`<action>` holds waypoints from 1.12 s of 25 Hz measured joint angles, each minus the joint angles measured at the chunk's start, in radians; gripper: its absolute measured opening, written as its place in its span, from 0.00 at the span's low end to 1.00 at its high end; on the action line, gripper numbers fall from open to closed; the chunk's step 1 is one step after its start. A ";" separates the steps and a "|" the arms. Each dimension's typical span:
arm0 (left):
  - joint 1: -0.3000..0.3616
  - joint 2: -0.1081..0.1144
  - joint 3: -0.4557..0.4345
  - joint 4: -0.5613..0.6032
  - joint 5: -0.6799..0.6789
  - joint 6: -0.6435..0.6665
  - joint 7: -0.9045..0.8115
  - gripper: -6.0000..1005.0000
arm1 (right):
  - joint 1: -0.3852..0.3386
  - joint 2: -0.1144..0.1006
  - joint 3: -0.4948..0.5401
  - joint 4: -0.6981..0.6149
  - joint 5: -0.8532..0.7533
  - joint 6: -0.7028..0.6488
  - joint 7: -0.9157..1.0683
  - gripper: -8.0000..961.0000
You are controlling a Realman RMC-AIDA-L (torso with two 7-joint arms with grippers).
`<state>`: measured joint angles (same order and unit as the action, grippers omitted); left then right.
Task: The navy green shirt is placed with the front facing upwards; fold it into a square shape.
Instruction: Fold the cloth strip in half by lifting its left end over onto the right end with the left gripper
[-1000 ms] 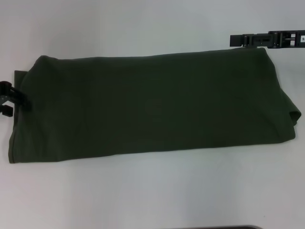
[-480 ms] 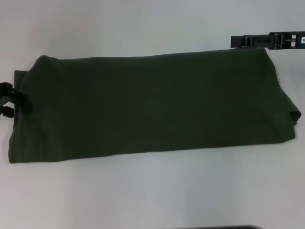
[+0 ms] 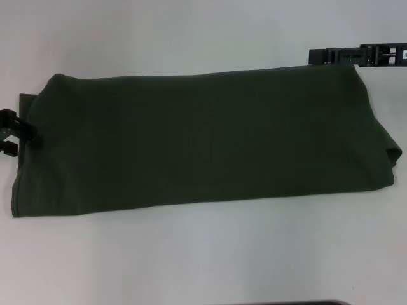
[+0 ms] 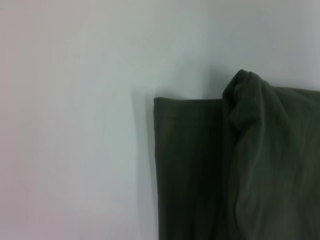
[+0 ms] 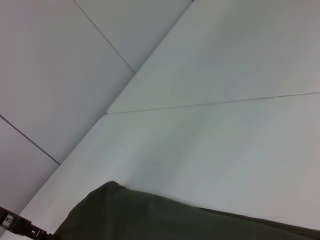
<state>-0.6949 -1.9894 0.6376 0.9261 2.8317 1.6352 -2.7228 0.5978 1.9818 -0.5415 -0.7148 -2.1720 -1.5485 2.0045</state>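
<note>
Right now I have the navy green shirt lying across the middle of the white surface as a long folded band, plain side up, with no lettering or collar showing. Nearest me, its front edge runs fairly straight, though at the shirt's left end a lower layer pokes out past the rounded upper fold, which the left wrist view confirms.

The left gripper sits right at that left end, about halfway up, touching or just beside the cloth. I cannot tell whether its jaws have fabric in them, but they stand partly open.

Farther back, the right gripper lies flat just behind the shirt's far right corner. Its jaws are open, but I cannot tell whether the edge lies between them.

My worry is the next fold toward a square. If either gripper holds only the top layer, lifting would peel the band apart instead of carrying it whole. The offset layers on the left could widen, and the bunched right end may drag and leave a lopsided shape.
</note>
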 joint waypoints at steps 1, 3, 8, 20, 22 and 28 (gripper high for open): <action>0.000 0.000 0.000 0.000 0.000 0.000 0.000 0.53 | 0.000 0.000 0.000 0.000 0.000 0.000 0.000 0.84; 0.000 0.000 0.000 0.000 0.000 0.000 0.000 0.53 | 0.000 0.000 -0.001 0.000 0.000 0.000 0.000 0.84; 0.006 0.000 -0.001 0.006 0.000 0.001 0.000 0.53 | 0.001 0.000 0.000 0.000 0.000 -0.002 0.000 0.84; 0.010 0.007 -0.006 0.005 0.003 -0.002 -0.001 0.53 | 0.002 0.000 -0.002 0.000 0.000 -0.002 0.000 0.84; 0.010 0.009 -0.006 0.005 0.008 -0.006 -0.002 0.53 | 0.002 0.000 -0.001 0.000 0.000 -0.002 0.000 0.84; 0.005 0.010 -0.006 0.002 0.021 -0.014 -0.010 0.53 | 0.002 0.000 -0.002 0.000 0.000 -0.002 0.000 0.84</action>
<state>-0.6901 -1.9796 0.6312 0.9280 2.8529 1.6213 -2.7327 0.5995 1.9818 -0.5432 -0.7148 -2.1721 -1.5507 2.0049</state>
